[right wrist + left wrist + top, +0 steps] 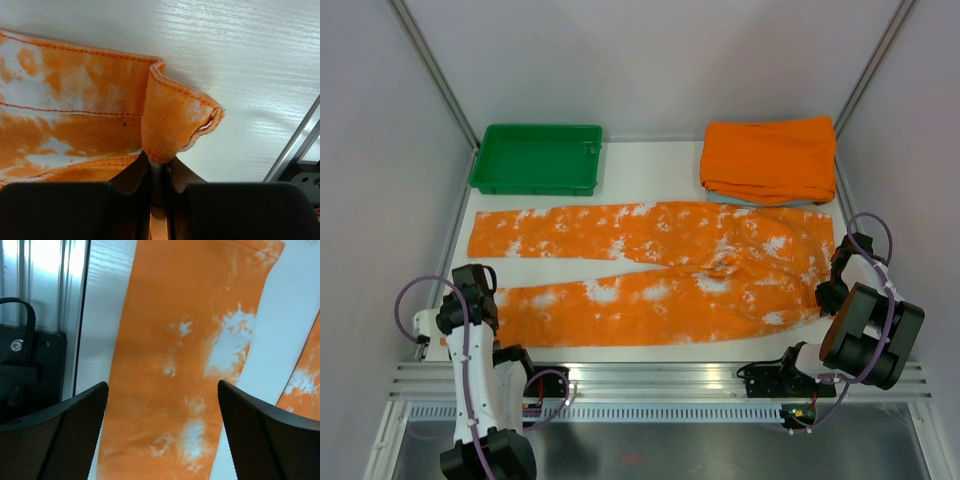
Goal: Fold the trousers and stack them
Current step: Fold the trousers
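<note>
The trousers point(660, 270), orange with white splashes, lie spread flat across the table, legs pointing left and waist at the right. My left gripper point(480, 300) hovers over the hem end of the near leg point(175, 390), open, its fingers point(260, 435) standing wide on either side of the cloth. My right gripper point(828, 296) is at the near right corner of the waist. It is shut on a pinched-up fold of the waistband point(175, 117), which bulges out above the jaws.
A green tray point(537, 157) stands at the back left. A stack of plain orange folded cloth point(769, 157) over a light blue piece lies at the back right. A metal rail point(650, 380) runs along the near table edge.
</note>
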You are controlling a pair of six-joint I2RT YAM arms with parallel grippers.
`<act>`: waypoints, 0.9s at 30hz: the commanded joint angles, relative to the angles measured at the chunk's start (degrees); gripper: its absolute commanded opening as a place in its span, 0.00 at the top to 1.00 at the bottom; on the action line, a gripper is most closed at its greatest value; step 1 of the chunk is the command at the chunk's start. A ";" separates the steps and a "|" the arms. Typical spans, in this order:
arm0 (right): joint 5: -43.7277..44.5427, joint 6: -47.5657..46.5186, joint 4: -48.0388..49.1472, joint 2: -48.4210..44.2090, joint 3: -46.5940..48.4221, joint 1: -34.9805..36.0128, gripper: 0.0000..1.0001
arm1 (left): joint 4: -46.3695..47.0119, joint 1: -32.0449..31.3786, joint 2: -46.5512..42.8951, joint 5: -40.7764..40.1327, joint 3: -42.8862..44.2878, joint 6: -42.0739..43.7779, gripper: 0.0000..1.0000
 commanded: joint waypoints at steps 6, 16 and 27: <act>-8.36 -1.06 6.60 5.50 -2.29 0.48 0.92 | 16.29 -0.03 -5.71 -2.09 -11.27 2.73 0.00; -8.36 -1.24 4.93 7.70 0.87 0.48 0.93 | 17.77 1.80 8.78 -3.77 -12.51 -4.24 0.03; -6.86 -1.41 3.78 6.82 2.28 0.65 0.96 | 21.56 3.66 2.55 -3.58 -15.41 -0.09 0.49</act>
